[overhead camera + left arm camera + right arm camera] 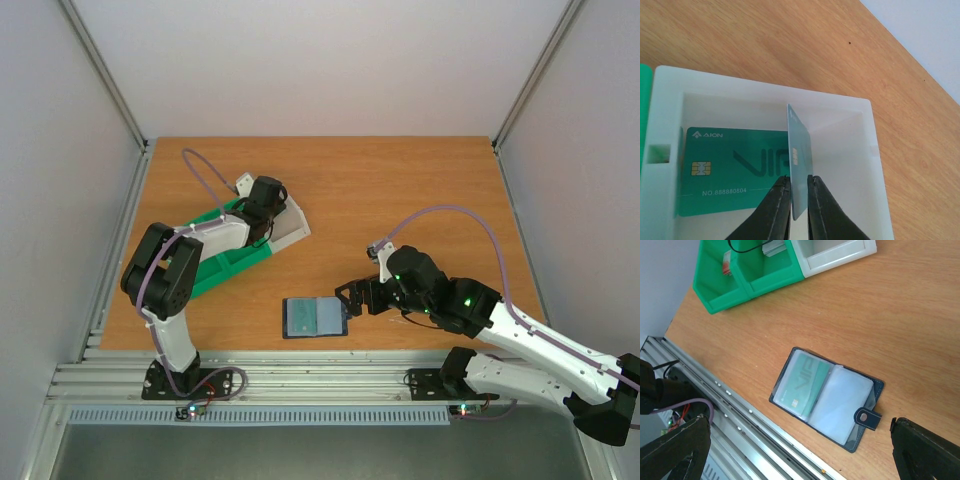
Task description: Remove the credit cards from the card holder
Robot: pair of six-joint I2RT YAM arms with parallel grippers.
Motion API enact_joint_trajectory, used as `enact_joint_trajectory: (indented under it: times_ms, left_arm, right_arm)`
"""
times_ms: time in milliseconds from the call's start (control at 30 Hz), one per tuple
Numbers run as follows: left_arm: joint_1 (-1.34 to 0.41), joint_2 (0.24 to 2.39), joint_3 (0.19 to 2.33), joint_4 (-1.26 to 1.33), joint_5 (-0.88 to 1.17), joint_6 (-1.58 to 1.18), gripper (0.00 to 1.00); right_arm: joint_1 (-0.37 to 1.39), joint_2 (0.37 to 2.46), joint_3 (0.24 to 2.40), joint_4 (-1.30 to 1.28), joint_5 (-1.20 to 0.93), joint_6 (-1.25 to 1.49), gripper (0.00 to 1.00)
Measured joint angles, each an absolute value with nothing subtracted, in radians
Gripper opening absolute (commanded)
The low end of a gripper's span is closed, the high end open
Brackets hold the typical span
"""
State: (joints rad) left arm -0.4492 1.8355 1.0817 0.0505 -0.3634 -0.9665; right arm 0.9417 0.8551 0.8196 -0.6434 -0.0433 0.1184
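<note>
The card holder [314,317] lies open on the table near the front edge. In the right wrist view, the card holder [827,397] shows a teal credit card [802,382] in its left clear sleeve, a pale right sleeve and a tab clasp [867,417]. My right gripper [352,297] is open and empty just right of the holder, its fingers [675,450] wide apart. My left gripper [799,192] is starting to open around a teal credit card [800,155], on edge over the tray's white compartment [765,90]. Another teal card [730,170] lies flat in that compartment.
The green-and-white compartment tray [225,262] lies at the left under my left arm; its green bins [740,275] show in the right wrist view. A metal rail [300,365] runs along the table's front edge. Grey walls enclose the table.
</note>
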Motion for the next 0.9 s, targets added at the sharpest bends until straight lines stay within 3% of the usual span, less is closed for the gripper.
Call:
enact_joint_trajectory:
  times_ms: [300,567,900]
  left_arm:
    - [-0.449,1.806,1.082,0.032,-0.366,-0.941,0.25]
    - [-0.449,1.739,1.08,-0.014,-0.353,-0.907,0.45]
    - [-0.449,1.507,1.073,-0.148,-0.277,-0.813,0.72]
  right_arm:
    - [0.942,0.855,0.82,-0.643,-0.042,0.113,0.99]
    - [0.942,0.857,0.82,-0.643,-0.051,0.115,0.98]
    - [0.942,0.901,0.82,-0.644,-0.076,0.163,0.98]
